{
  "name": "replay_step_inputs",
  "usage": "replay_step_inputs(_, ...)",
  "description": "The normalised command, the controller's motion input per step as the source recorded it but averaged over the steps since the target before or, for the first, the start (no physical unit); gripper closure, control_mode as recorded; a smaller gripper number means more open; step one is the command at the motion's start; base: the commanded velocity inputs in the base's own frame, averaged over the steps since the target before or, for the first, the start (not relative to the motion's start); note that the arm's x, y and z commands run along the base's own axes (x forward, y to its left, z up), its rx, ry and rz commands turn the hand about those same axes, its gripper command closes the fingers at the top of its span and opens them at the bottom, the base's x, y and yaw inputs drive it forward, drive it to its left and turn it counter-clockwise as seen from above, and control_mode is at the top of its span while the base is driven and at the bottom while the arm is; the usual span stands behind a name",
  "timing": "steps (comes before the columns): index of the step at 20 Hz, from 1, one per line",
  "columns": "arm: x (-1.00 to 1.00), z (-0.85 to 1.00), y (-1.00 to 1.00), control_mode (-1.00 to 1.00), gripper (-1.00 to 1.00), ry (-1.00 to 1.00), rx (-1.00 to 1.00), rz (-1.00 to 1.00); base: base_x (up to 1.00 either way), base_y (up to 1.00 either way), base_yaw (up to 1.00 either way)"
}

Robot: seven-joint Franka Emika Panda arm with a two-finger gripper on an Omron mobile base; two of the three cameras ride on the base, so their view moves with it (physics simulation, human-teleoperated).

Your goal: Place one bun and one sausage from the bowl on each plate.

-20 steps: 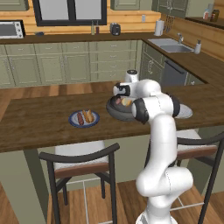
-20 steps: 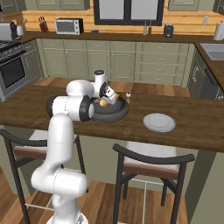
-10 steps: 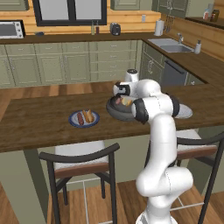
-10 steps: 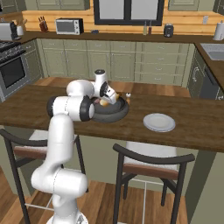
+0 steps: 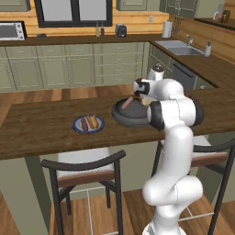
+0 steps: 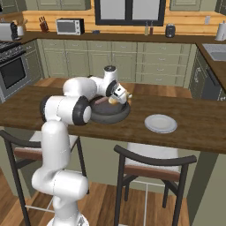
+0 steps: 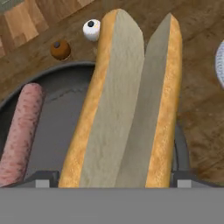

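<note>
Golden-tan, the split bun (image 7: 127, 100) is pinched in the tool (image 6: 118, 94) just above the dark bowl (image 6: 110, 115) on the wooden worktop (image 6: 194, 128), a sausage (image 7: 19, 135) lying in the bowl at its 9 o'clock, the empty plate (image 6: 161, 123) at the bowl's 3 o'clock.

A long dark wooden counter (image 5: 41, 128) runs across the middle of the room, with two dark-framed stools (image 5: 85, 172) tucked under its near edge. On the back wall sits a microwave (image 6: 70, 26) in the upper left, beside a knife block (image 6: 43, 24). A sink (image 5: 180, 49) lies upper right. Seen from the hand, a small orange ball (image 7: 60, 50) and a white one (image 7: 91, 29) rest on the counter, near each other.
</note>
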Motion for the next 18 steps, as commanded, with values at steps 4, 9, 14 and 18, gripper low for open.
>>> replay_step_inputs(4,-1.0,0.51,-1.0,-1.0,1.0,-0.15,0.03,-0.15,0.0,0.0,0.0)
replay_step_inputs(9,-0.86,0.32,-1.0,-1.0,1.0,-0.04,0.01,-0.21,0.0,0.0,0.0)
replay_step_inputs(14,-0.1,0.02,-1.0,-1.0,1.0,0.07,0.0,-0.28,0.0,0.0,0.0)
replay_step_inputs(18,0.26,-0.22,-0.87,-1.0,1.0,0.09,0.0,-0.15,0.0,0.0,0.0)
